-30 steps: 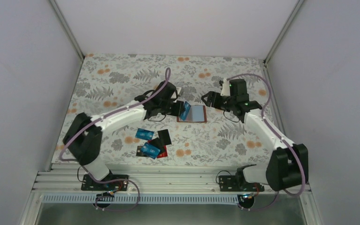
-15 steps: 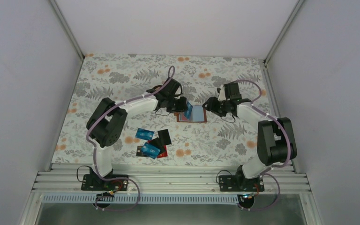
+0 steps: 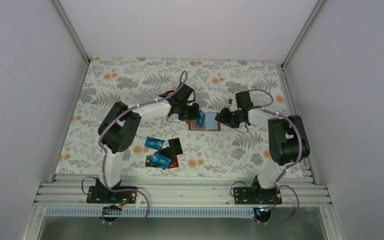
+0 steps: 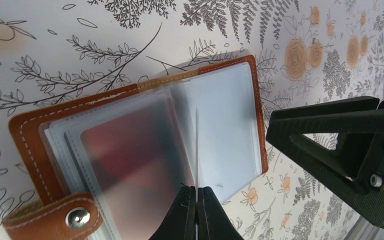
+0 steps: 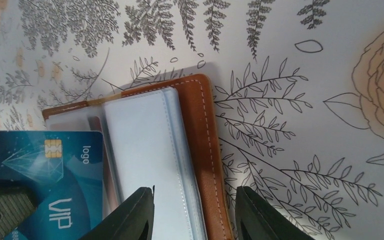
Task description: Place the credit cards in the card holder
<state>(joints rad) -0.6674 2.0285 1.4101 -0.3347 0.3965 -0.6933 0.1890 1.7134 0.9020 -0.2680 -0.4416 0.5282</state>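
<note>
The card holder (image 3: 209, 121) lies open on the floral cloth, brown leather with clear sleeves; it also shows in the left wrist view (image 4: 130, 145) and the right wrist view (image 5: 200, 145). My left gripper (image 3: 196, 116) (image 4: 196, 202) is shut on a blue card (image 3: 200, 118), held edge-on (image 4: 197, 145) over the sleeves; its face shows in the right wrist view (image 5: 55, 185). My right gripper (image 3: 226, 116) (image 5: 192, 212) is open, its fingers straddling the holder's right edge. More blue, red and black cards (image 3: 161, 154) lie loose nearer the front.
White walls enclose the cloth-covered table (image 3: 130, 85). The right gripper's black fingers (image 4: 340, 145) sit close beside the holder in the left wrist view. A metal rail (image 3: 180, 192) runs along the near edge by the arm bases.
Both arms have drawn in toward the holder. The left gripper lowered the blue card over the sleeves. The right gripper came down to the holder's right edge.
</note>
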